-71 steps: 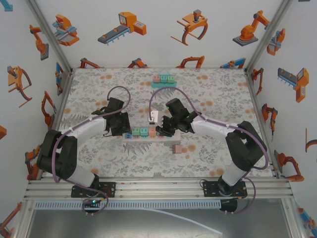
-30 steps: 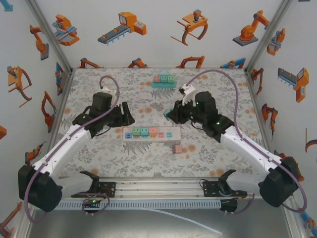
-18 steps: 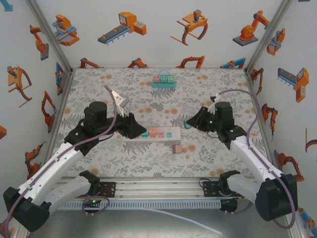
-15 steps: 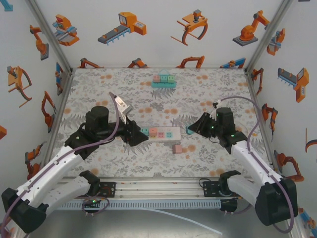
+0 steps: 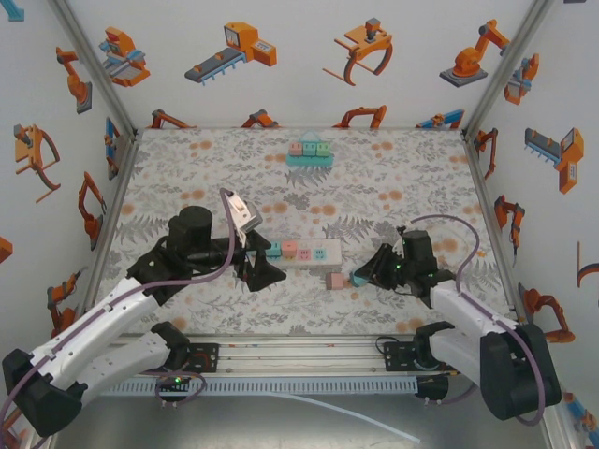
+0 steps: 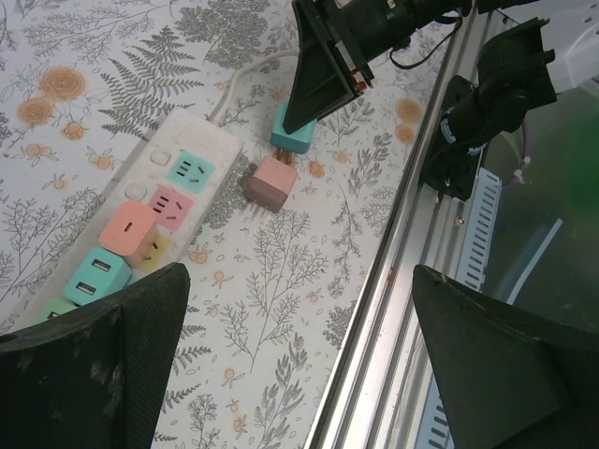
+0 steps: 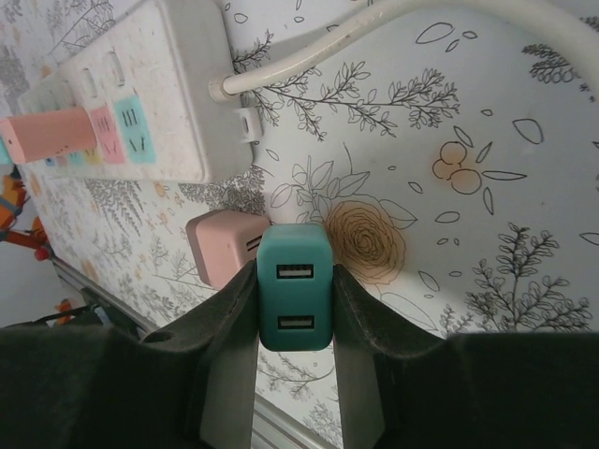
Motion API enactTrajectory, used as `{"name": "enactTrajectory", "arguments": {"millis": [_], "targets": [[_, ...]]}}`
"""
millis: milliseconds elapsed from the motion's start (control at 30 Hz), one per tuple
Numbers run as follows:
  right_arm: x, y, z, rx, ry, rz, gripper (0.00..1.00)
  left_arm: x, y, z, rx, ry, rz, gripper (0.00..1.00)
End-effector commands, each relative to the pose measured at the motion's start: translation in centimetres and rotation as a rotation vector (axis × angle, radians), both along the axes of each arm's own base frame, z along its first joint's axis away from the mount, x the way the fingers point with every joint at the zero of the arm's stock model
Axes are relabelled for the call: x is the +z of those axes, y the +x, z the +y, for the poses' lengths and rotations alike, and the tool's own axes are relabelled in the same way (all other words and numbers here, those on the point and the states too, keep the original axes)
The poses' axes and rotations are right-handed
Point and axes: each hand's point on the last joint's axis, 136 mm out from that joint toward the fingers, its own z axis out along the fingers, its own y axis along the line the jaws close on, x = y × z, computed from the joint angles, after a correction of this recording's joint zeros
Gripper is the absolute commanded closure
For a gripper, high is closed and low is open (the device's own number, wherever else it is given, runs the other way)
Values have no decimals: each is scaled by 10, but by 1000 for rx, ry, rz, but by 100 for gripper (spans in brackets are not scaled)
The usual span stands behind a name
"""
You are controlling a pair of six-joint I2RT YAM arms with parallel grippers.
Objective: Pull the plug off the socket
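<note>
The right gripper [image 7: 295,297] is clamped on the teal plug [image 7: 295,299]. One finger [image 7: 225,346] presses each side, and the plug's two USB ports face the wrist camera. The plug is out of the strip [image 7: 140,84], which lies ahead of this gripper and off to its left, well apart from the fingertips. The strip's white cord [image 7: 374,33] crosses ahead of the fingers. A loose pink plug [image 7: 220,245] lies on the table [image 7: 487,187] just left of the teal plug and partly behind it; I cannot tell whether the two touch. Seen from above, this gripper is low over the table with the teal plug at its tip, just beside the pink plug.

The left gripper [image 6: 299,318] stands wide open with nothing between its fingers [image 6: 94,365]. The strip lies ahead of it and to its left, its near end passing behind the left finger. A salmon block [image 6: 126,224] and a blue block [image 6: 98,276] sit in the strip close to that finger, and two sockets farther ahead show their slots. The pink plug lies ahead of the gap between the fingers, with the teal plug and the right gripper's tip just beyond it.

A second strip [image 5: 311,151] sits well beyond both grippers, near the far wall.
</note>
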Motion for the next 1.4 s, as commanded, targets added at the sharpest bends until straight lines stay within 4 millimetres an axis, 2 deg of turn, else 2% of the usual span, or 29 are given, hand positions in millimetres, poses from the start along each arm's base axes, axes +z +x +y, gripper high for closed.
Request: {"name": "enactTrajectory", "arguments": {"millis": [0, 133, 267, 400, 467, 633, 800, 967, 1100, 1267, 1367], "targets": [[6, 8, 8, 2, 59, -36, 84, 5, 1, -2, -4, -10, -52, 2], [-3, 6, 4, -13, 39, -10, 73, 7, 5, 1, 31, -11, -66, 1], [-12, 2, -8, -68, -18, 31, 64, -4, 26, 11, 159, 51, -67, 1], [-12, -1, -20, -112, -72, 27, 57, -10, 37, 17, 227, 98, -63, 2], [-7, 0, -27, -132, -106, 13, 51, -11, 41, 22, 265, 114, -66, 2], [33, 10, -34, -131, -151, -120, 47, -21, 56, 42, 406, 180, -56, 2], [94, 27, -27, -100, -136, -327, 47, -29, 71, 65, 541, 223, -53, 1], [165, 44, 0, 47, -179, -601, 49, -35, 88, 87, 657, 202, 22, 1], [206, 49, 33, 217, -231, -776, 49, -43, 103, 105, 738, 172, 113, 1], [234, 47, 89, 491, -285, -1049, 51, -62, 121, 123, 846, 145, 230, 2], [231, 34, 127, 719, -356, -1204, 51, -73, 129, 127, 887, 112, 300, 1]]}}
